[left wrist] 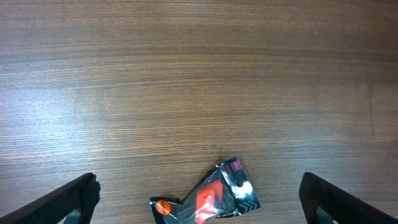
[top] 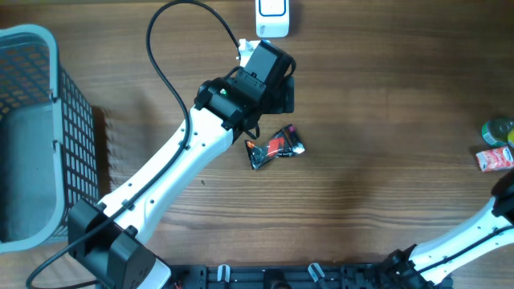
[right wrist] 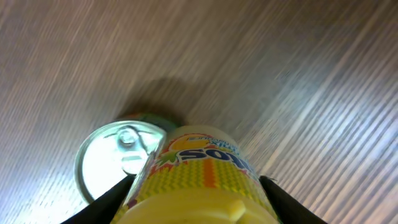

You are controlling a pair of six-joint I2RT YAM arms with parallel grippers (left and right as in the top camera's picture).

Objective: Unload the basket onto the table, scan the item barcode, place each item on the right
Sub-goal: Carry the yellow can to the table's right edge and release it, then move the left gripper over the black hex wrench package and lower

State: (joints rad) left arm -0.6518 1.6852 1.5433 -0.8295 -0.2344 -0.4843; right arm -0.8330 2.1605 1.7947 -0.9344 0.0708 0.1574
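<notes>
Black-and-red foil packet (top: 274, 147) lies on the wooden surface (left wrist: 186, 74) directly under the left end effector (left wrist: 199, 188), whose fingers stand spread wide either side of it and touch nothing. By my judgement the step in hand is a pause before the pick. Next it must drop until the fingertips meet the surface, pinch the thin, crumpled foil and lift it. Just beyond the end effector sits the white scanner (top: 273, 16). The barcode is not visible, so the packet may need turning. A grey basket (top: 50, 48) stands well apart. Far across, the right end effector (right wrist: 196, 202) is clamped on a yellow bottle (right wrist: 199, 177), with a pull-tab can (right wrist: 118, 155) just beside it.
</notes>
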